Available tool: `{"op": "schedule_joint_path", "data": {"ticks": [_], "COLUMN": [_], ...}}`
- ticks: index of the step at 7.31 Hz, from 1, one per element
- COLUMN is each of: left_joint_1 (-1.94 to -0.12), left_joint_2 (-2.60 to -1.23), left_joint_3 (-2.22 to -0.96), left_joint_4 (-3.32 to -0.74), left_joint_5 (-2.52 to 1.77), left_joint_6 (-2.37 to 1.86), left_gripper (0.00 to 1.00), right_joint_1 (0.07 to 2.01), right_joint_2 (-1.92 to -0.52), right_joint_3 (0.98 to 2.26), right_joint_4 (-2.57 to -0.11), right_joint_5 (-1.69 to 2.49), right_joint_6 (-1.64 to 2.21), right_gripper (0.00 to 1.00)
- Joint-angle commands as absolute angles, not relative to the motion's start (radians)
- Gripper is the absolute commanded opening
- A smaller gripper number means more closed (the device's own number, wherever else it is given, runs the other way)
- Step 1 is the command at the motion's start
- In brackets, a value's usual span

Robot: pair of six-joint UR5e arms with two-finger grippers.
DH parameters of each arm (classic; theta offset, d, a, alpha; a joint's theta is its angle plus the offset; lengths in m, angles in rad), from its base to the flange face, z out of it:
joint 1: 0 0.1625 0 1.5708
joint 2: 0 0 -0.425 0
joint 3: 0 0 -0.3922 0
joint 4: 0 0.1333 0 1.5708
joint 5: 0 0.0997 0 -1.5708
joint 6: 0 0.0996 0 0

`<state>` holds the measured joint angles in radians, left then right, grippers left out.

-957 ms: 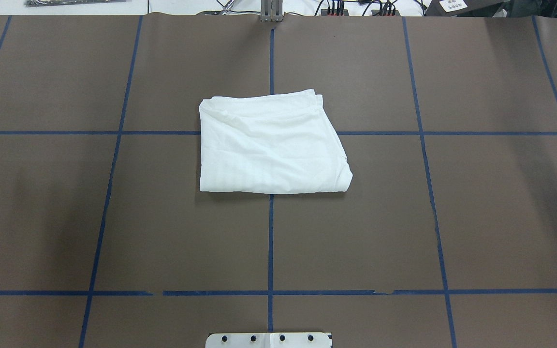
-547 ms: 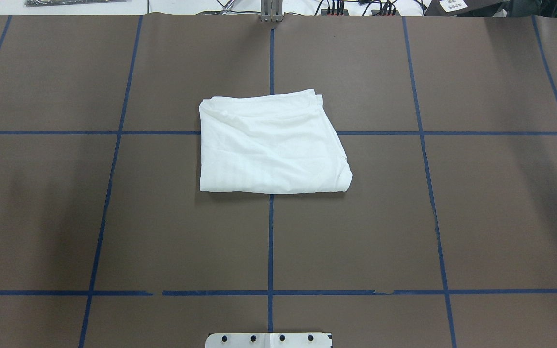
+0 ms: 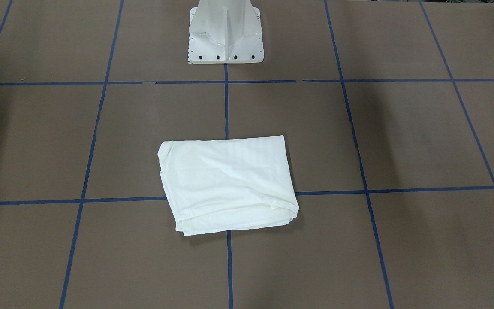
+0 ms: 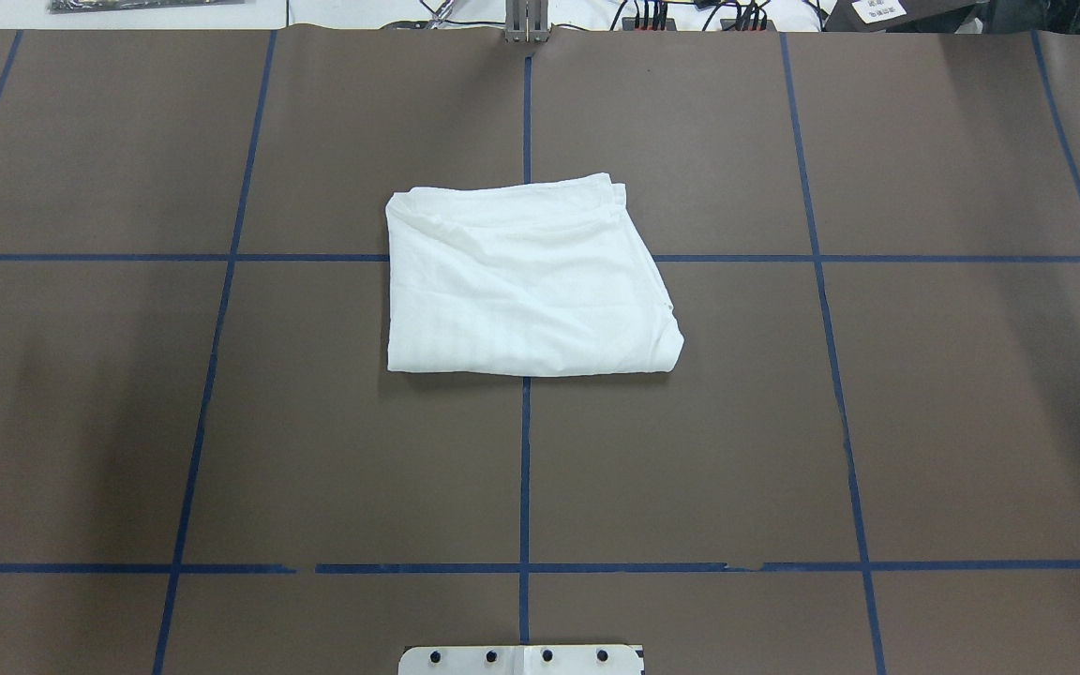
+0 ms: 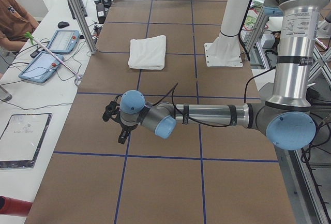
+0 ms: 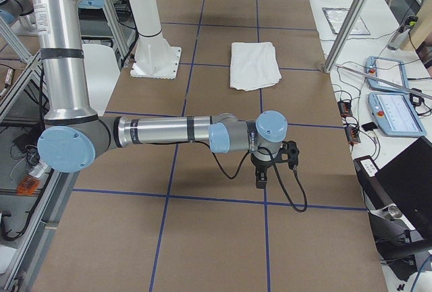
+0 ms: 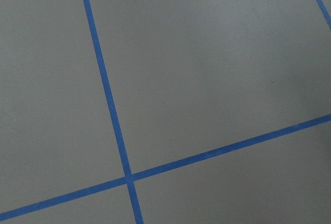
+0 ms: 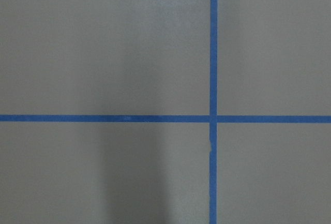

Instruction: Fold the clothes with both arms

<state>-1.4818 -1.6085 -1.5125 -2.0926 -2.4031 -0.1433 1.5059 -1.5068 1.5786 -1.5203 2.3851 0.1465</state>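
Observation:
The clothes (image 4: 521, 281) are one white garment folded into a rough rectangle, lying flat at the middle of the brown table; they also show in the front view (image 3: 227, 184) and both side views (image 5: 148, 52) (image 6: 254, 65). No print, collar or sleeve shows. Neither arm touches them. The left arm stretches low over the table's left end, and its gripper (image 5: 122, 137) points down above bare table. Over the right end the right gripper (image 6: 260, 181) does the same. Both show only in side views, and both are open. The wrist views show only table and blue tape.
The white pedestal base (image 3: 225, 30) stands at the robot's edge of the table (image 4: 221, 450), which is marked with blue tape lines. Tablets (image 5: 42, 66), cables and a seated person (image 5: 13, 19) are along a bench beyond the far edge.

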Motion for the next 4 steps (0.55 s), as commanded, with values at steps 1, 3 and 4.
{"op": "schedule_joint_path", "data": {"ticks": [1,3,4], "left_joint_1": [-1.485,-1.489,-1.517], "left_joint_2": [-1.603,-1.592,-1.579], "left_joint_3": [-1.520,-1.523,-1.563], "left_joint_4": [-2.091,-2.089,-2.080], "left_joint_5": [-2.388,-2.349,-2.347], "left_joint_6": [-0.144,-0.147,-0.146], "left_gripper": [1.00,1.00,1.00], "right_joint_1": [1.506,1.503,1.503], "right_joint_2": [-1.532,-1.531,-1.528], "right_joint_3": [1.572,1.559,1.560], "right_joint_4": [-1.522,-1.520,-1.520], "right_joint_5": [2.384,2.385,2.385], "right_joint_6": [0.147,0.147,0.147], "right_gripper": [1.00,1.00,1.00]}}
